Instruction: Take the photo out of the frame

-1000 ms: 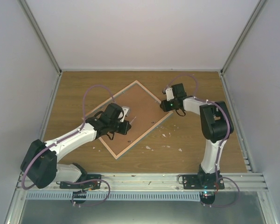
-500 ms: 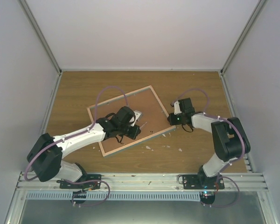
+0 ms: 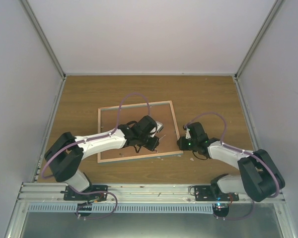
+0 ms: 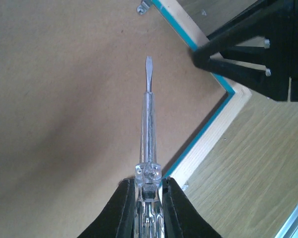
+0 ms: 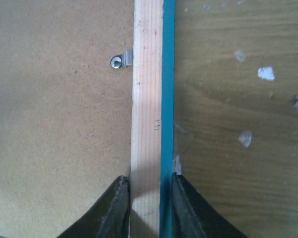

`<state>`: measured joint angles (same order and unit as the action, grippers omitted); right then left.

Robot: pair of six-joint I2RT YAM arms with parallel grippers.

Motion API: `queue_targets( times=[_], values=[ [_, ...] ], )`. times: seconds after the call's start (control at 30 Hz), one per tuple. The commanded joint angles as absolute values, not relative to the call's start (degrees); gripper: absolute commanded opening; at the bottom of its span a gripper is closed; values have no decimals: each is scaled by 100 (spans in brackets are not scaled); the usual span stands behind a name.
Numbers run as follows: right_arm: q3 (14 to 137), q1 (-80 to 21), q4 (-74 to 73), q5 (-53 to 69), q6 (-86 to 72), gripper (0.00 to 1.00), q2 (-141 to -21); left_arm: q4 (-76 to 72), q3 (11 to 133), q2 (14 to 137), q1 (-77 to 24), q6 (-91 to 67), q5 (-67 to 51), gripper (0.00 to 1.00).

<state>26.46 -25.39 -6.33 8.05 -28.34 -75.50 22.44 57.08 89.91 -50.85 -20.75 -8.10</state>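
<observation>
Backing-release stage, by judgement: frame (image 3: pixel 109 124) back-up on desk (image 5: pixel 228 148), photo unseen, presumably under the fibreboard panel. Left fingers (image 4: pixel 124 208) clamped on screwdriver (image 4: pixel 148 114), tip over panel, just short of clip (image 4: pixel 144 7) on right rail. Right fingers (image 5: pixel 116 203) narrow, astride that rail nearer the near corner; next: lever clip aside.

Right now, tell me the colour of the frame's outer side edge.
The frame's edge is turquoise-blue, beside pale wood; clearest in the right wrist view.
</observation>
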Motion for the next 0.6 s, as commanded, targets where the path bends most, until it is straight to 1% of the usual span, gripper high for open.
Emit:
queue_targets(
  times=[0.0, 0.03, 0.17, 0.57],
  values=[
    [2427, -2681, -830, 723, -3172, 30, -7310, 1968, 5980, 9237, -5167, -1927, -800, 0],
    [2457, -2681, -819, 668, -3131, 32, -7290, 1964, 6015, 9276, -5168, -1913, -817, 0],
    [2634, -2683, -686, 506, -3052, 35, -7357, 1913, 6130, 9428, -5185, -1787, -885, 0],
    [2929, -2676, -265, 391, -2823, 34, -7931, 2015, 6802, 10232, -5186, -1473, -885, 0]
  ],
)
